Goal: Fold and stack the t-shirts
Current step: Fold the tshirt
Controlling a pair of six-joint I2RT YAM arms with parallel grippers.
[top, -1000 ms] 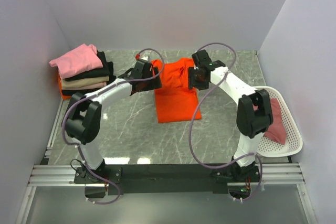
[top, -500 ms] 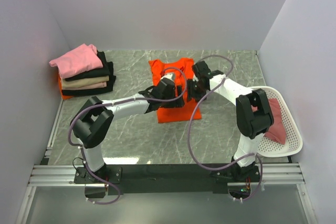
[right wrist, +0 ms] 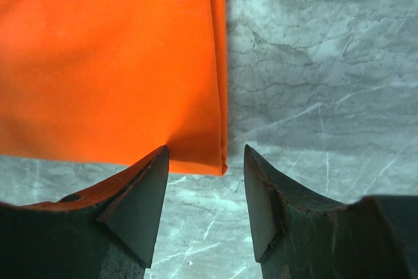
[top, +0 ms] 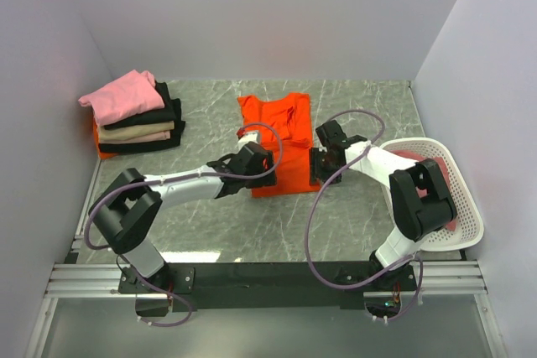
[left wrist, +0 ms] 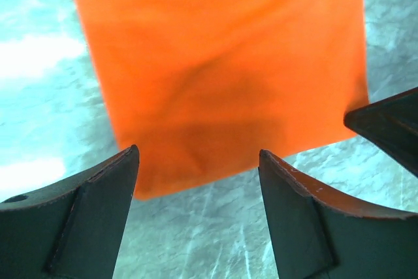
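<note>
tabletop (top: 210, 215): grey marble-patterned slab with pale veins; 1 bright patch of reflected light lies near its front edge.
basket (top: 470, 207): white plastic lattice, oval, with a rolled rim; sits at the tabletop's right side, toward the front.
walls (top: 268, 14): 3 plain white panels standing along the tabletop's back, left and right sides.
rail (top: 84, 278): slotted aluminium extrusion running along the tabletop's front edge.
strip (top: 88, 199): narrow metal track along the tabletop's left edge.
floor sheet (top: 268, 329): dull grey, in front of the tabletop, beyond the rail.

Bright, even light; soft shadows; slight blur.
</note>
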